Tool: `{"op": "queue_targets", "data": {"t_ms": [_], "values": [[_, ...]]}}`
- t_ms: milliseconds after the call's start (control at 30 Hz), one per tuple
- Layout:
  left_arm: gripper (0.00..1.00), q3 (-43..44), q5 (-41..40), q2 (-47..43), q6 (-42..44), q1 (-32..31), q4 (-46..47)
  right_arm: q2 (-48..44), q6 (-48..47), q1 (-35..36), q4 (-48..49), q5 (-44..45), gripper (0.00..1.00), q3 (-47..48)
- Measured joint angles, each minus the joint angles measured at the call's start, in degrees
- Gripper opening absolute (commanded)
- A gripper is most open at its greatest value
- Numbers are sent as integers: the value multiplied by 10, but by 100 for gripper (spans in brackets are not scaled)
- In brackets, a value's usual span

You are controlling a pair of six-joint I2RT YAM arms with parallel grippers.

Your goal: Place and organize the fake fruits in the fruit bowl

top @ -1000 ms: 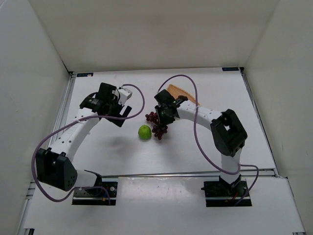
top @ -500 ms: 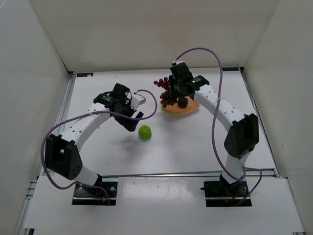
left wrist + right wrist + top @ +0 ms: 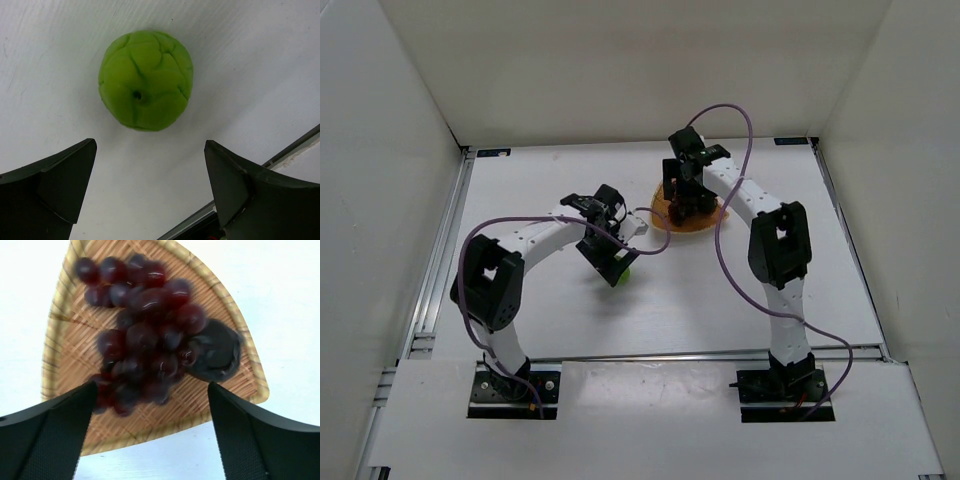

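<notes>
Two of three done, judging by right wrist view: seeing grape bunch [image 3: 142,335] and dark brown fruit [image 3: 216,356] lying touching inside fruit bowl [image 3: 70,355], reading bunch's long axis as roughly top-to-bottom of frame. Hovering right end effector [image 3: 152,390] spread apart over them, gripping nothing. Leaving green fruit [image 3: 145,80] on counter [image 3: 250,60], upper centre of left wrist view, dimple facing camera, just beyond left end effector [image 3: 150,165], also spread and empty.

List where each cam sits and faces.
Top external: high behind the bases, looks down on the table; both arms show.
Left wrist: faces down at the green fruit; left gripper, open, at bottom.
Right wrist: faces down into the fruit bowl; right gripper, open, at bottom.
Shared: top external also sees that fruit and bowl.
</notes>
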Motion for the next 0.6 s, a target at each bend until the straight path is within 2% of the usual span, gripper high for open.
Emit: {"op": "queue_targets", "data": {"t_ms": [167,367,433,467,567,600], "values": [[100,22,3,36,0,-6,6,-19,0,0,-3,-1,99,0],[98,61,19,82,0,-12,22,-113,9,0,2,-10,99,-33],[86,73,23,100,0,-12,27,-154,12,0,7,-10,99,-50],[72,77,24,108,0,-12,29,-171,14,0,8,-10,99,-58],[47,82,29,120,3,-12,26,-220,22,-1,14,-10,99,-81],[32,82,28,120,4,-12,24,-233,26,-2,17,-10,99,-88]]}}
